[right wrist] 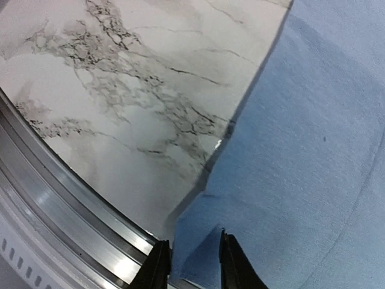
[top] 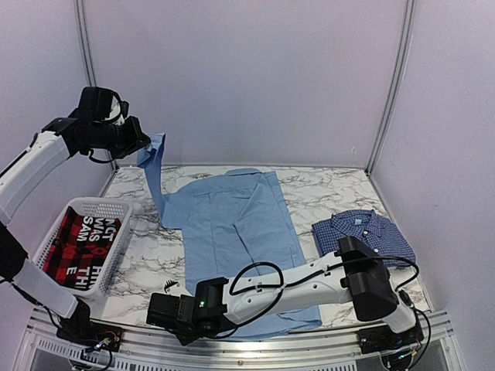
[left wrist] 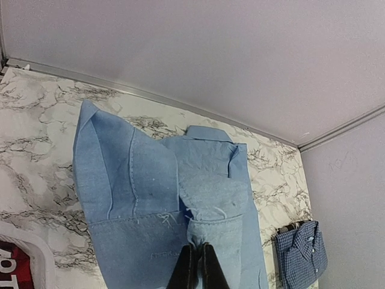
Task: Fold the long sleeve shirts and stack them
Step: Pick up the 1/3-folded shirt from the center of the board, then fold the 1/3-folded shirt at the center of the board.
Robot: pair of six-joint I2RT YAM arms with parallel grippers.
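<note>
On the marble table the light blue shirt was laid flat, its sleeve pinched aloft by the closed left gripper and best drawn taut across the body, the hem straddled by the right gripper, hold undetermined.

Bright, even light; soft shadows; sharp focus.

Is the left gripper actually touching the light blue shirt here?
Touching. The left wrist view shows the left gripper pinched shut on the light blue shirt. From above, the sleeve hangs from that gripper, off the table.
</note>
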